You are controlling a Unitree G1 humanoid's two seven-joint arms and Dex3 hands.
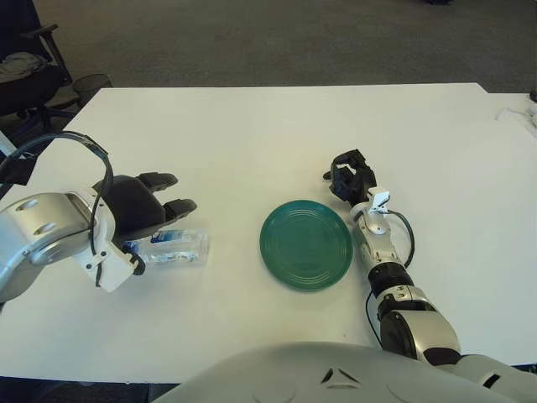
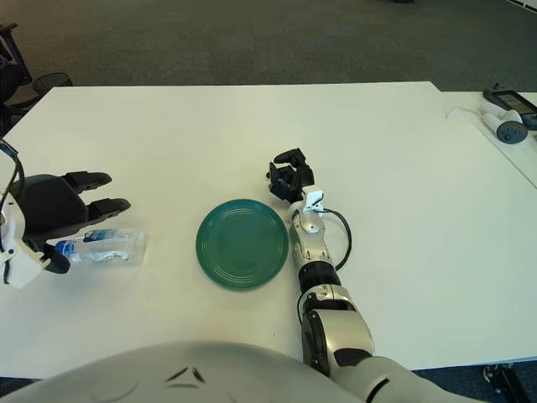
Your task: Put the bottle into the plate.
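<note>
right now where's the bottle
The bottle lies on its side on the white table, left of the green plate, under the open left hand.
</note>
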